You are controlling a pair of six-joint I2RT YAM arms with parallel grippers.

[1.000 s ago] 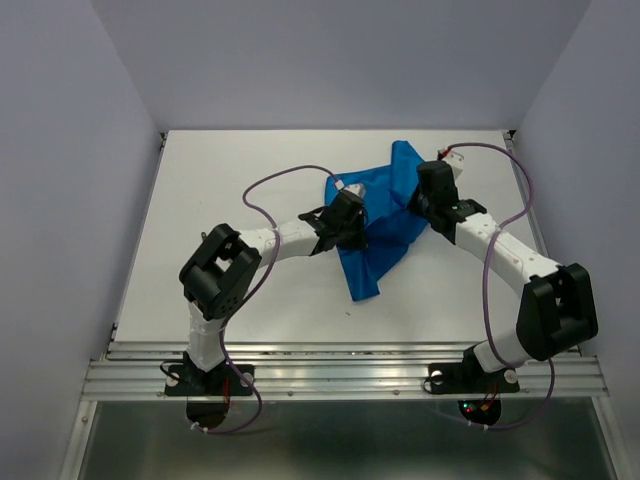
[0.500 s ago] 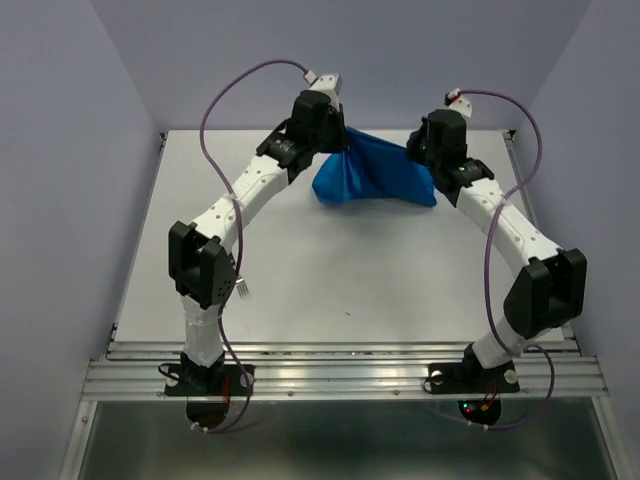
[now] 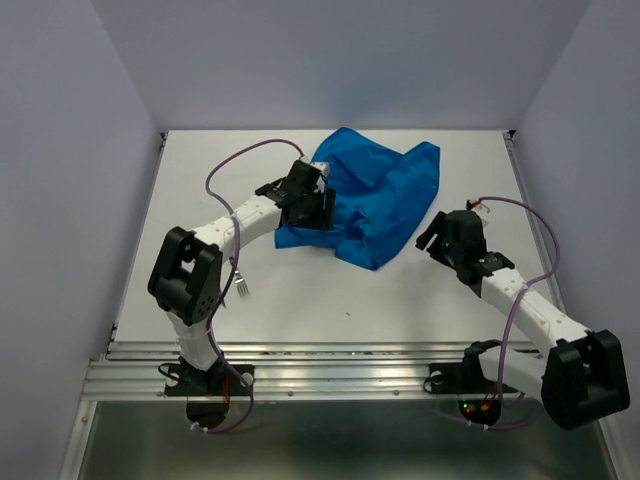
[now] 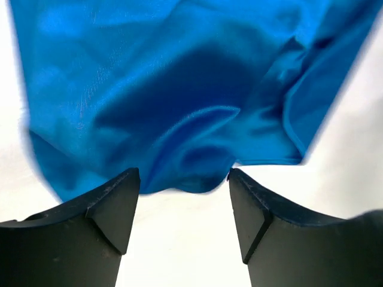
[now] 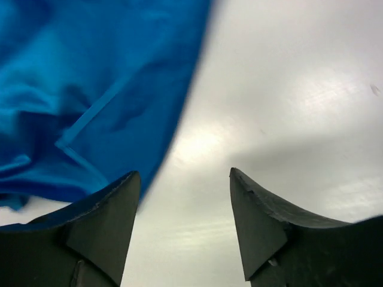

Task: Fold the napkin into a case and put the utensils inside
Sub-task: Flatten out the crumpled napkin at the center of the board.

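Status | napkin (image 3: pixel 385 195): crumpled, no case formed | left gripper (image 4: pixel 182 179), right gripper (image 5: pixel 182 179): jaws apart, holding nothing | you must fold, then load the utensils, a fork visible by the left arm.

The left arm (image 3: pixel 245 215) stretches from the near-left corner of the counter (image 3: pixel 200 290) toward its far middle. The left claw (image 4: pixel 182 179) gapes wide and empty. The right arm (image 3: pixel 520 295) angles in low from the near-right corner, the right claw (image 5: pixel 184 176) likewise parted, gripping nothing.
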